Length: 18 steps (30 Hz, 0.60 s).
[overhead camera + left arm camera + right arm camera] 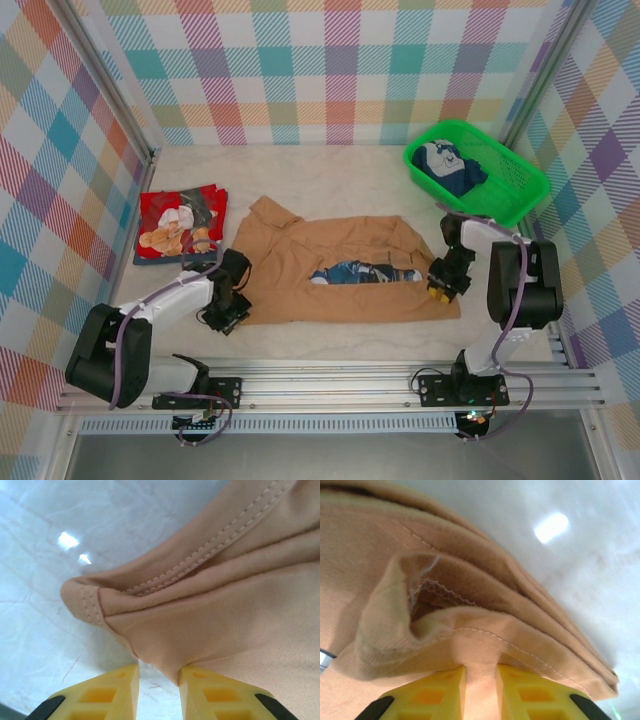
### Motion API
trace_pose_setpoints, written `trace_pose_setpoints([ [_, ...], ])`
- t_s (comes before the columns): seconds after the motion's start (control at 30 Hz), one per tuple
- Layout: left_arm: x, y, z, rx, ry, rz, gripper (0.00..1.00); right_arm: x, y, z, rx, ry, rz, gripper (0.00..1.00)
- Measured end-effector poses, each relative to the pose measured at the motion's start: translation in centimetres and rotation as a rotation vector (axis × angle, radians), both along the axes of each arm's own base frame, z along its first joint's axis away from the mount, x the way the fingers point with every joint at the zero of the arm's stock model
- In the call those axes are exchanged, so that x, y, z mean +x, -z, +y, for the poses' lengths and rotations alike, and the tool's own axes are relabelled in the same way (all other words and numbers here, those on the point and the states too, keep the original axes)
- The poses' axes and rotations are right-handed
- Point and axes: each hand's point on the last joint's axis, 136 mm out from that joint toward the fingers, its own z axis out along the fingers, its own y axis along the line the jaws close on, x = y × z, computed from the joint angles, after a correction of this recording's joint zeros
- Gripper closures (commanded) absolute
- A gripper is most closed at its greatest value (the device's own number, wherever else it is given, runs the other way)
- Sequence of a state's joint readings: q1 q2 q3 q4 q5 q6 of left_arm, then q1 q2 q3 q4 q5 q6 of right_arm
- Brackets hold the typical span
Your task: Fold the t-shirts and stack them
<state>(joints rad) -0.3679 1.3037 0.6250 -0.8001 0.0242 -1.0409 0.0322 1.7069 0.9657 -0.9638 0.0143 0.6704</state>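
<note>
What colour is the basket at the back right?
Bright green basket, clearest in the top external view.

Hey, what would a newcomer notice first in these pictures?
A tan-brown t-shirt lies spread mid-table, blue-and-white print showing, with the left gripper and right gripper each part open at a near corner. A folded red t-shirt sits at the left, and a bright green basket holding dark blue cloth stands back right.

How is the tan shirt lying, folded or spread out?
Partly folded: the tan t-shirt has cloth doubled over its print, leaving a strip showing. Both wrist views show layered edges.
</note>
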Motion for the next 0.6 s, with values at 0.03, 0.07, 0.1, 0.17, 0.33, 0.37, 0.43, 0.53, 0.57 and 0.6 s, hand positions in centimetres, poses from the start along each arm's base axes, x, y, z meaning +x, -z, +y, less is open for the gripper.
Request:
trace_pose_setpoints([
  [0.03, -0.2, -0.1, 0.1, 0.002, -0.005, 0.004, 0.73, -0.7, 0.0, -0.1, -0.006, 0.004, 0.015, 0.71],
  [0.07, -0.2, -0.2, 0.1, 0.002, -0.010, 0.001, 0.72, -1.0, -0.1, -0.2, -0.014, 0.002, 0.024, 0.68],
  [0.1, -0.2, -0.4, 0.1, 0.002, -0.011, -0.005, 0.70, -0.9, -0.2, -0.4, -0.021, -0.002, 0.022, 0.66],
  [0.17, 0.3, -1.7, 0.2, 0.012, -0.007, -0.017, 0.65, 0.2, -0.9, -0.5, -0.039, -0.031, -0.011, 0.63],
  [0.33, 7.7, -8.7, -1.7, -0.022, 0.035, -0.221, 0.57, 8.2, -6.5, 1.5, -0.074, -0.217, -0.278, 0.66],
  [0.37, 9.6, -10.0, -2.3, -0.031, 0.046, -0.259, 0.56, 10.0, -7.9, 2.8, -0.075, -0.275, -0.335, 0.67],
  [0.43, 13.6, -11.7, -3.3, -0.044, 0.062, -0.314, 0.54, 12.9, -9.7, 5.2, -0.080, -0.360, -0.409, 0.68],
  [0.53, 19.3, -11.2, -4.3, -0.061, 0.069, -0.348, 0.53, 16.1, -9.1, 8.5, -0.074, -0.449, -0.431, 0.68],
  [0.57, 20.9, -10.3, -4.3, -0.063, 0.062, -0.339, 0.53, 16.7, -8.2, 9.1, -0.076, -0.465, -0.414, 0.67],
  [0.6, 22.1, -9.6, -4.3, -0.066, 0.055, -0.333, 0.52, 17.0, -7.1, 9.4, -0.082, -0.475, -0.386, 0.66],
])
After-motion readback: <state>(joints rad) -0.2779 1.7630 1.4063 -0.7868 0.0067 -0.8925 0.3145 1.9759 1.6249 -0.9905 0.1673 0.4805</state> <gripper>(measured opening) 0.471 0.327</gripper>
